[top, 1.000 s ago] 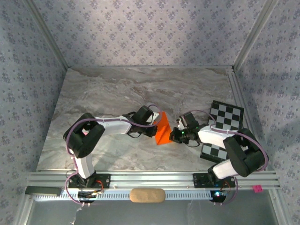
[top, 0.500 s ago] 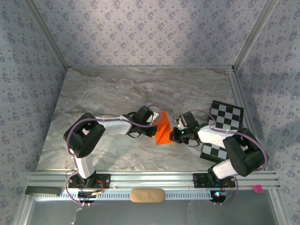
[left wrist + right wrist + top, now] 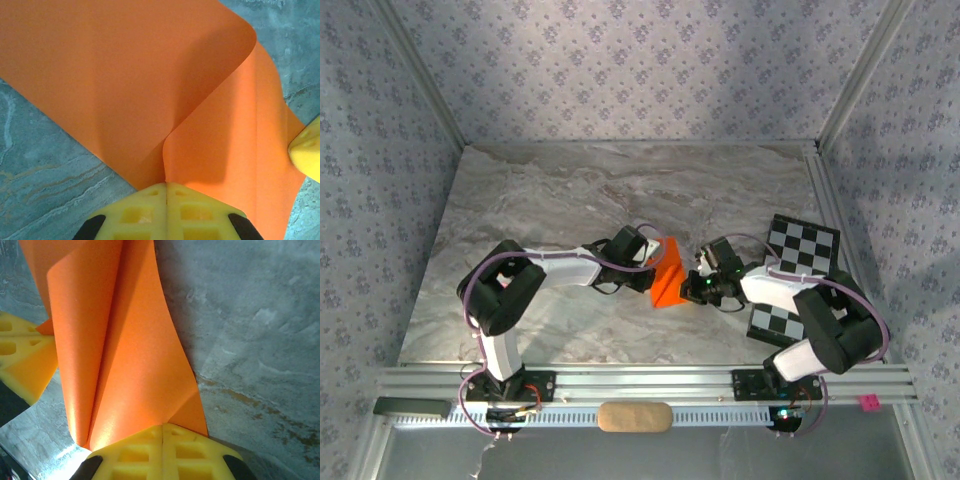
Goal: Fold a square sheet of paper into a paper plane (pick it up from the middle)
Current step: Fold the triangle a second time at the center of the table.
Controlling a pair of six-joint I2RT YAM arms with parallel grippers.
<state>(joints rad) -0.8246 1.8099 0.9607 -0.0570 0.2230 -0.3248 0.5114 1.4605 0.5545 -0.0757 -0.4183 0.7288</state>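
Looking at the square sheet of paper (image 3: 669, 275) here, bright orange, partly folded, out around the middle of the marble table (image 3: 570, 200), slightly toward the near side. Pinched from the left by the left gripper (image 3: 656, 266), yellow jaws pressed tight together on the paper's edge. Same deal from the right with the right gripper (image 3: 690, 284), clamped closed on the opposite edge. Bows up between the two, one flap curling over the other along a soft crease. Sits left of the checkerboard card (image 3: 798, 262), apart from it
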